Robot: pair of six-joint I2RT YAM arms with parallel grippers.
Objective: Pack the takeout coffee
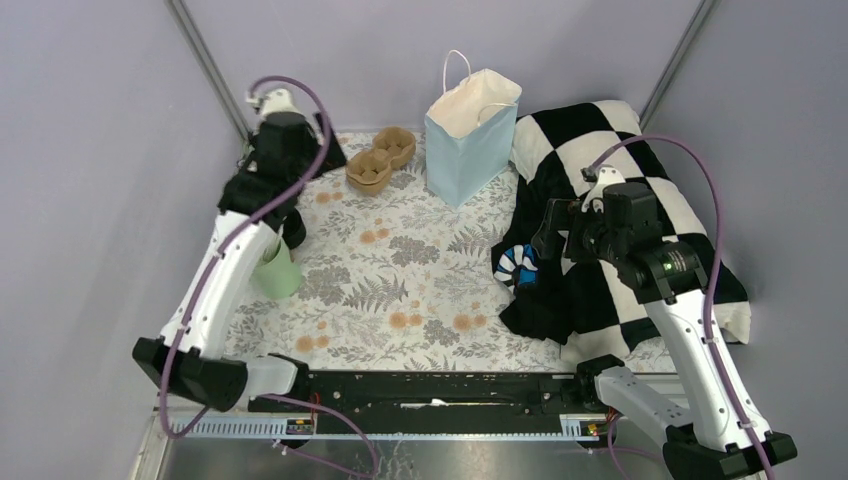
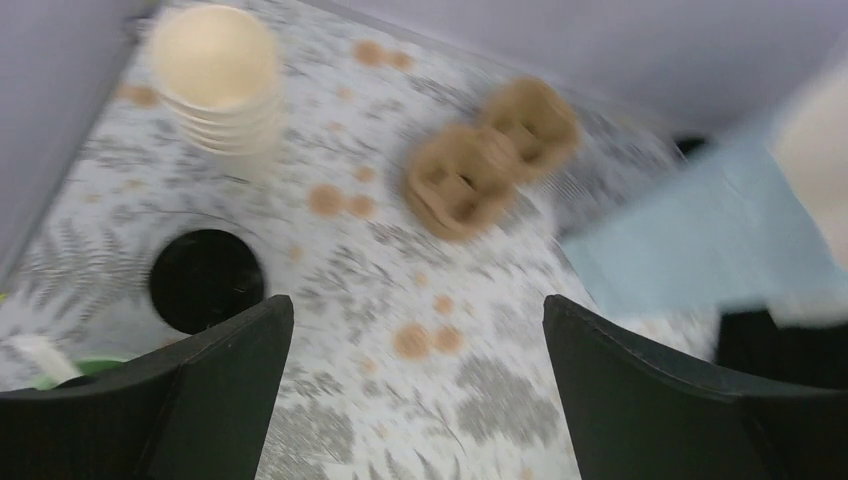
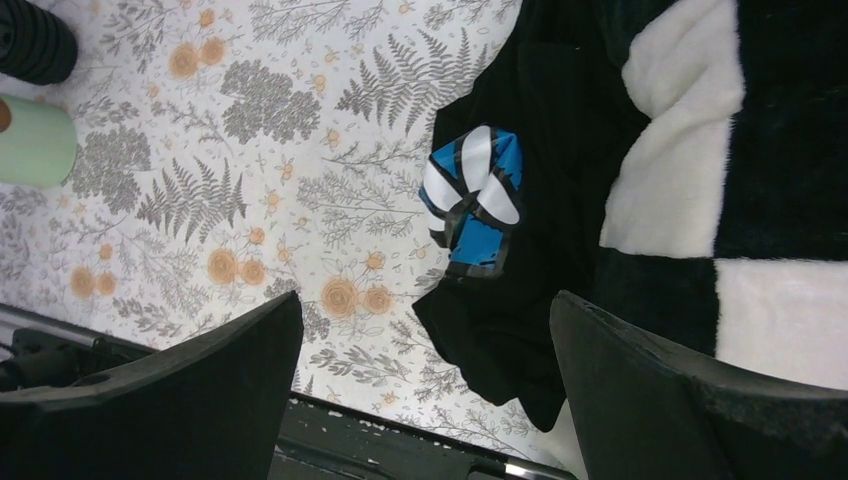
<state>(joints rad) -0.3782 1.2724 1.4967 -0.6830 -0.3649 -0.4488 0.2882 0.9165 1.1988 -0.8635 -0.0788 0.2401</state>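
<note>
a stack of loose black lids stands on the desk (image 1: 420,280) at the left, just beside the green cup (image 1: 278,272) and close under the left arm (image 1: 225,275). from above only its round black top shows. i judge it light. the lids are likely thin and soft enough to buckle under a hard squeeze, and the smooth plastic top lid could pop off or slip. the safest hold looks to be across the stack just under the top lid's rim, gently, with the stack kept upright. the left arm's jaws are spread wide with nothing between them, above the desk near the lids. the right arm (image 1: 690,330) has its jaws just as wide and bare over the edge of the blanket (image 1: 570,125). counted: one stack of black lids, no lidded cup in sight; one blue bag (image 1: 465,160) standing open at the back; one brown carrier (image 1: 380,160) with two wells; one stack of cream cups (image 2: 215,60), number unclear; one green cup; one checked blanket; one blue striped thing (image 1: 518,265).
</note>
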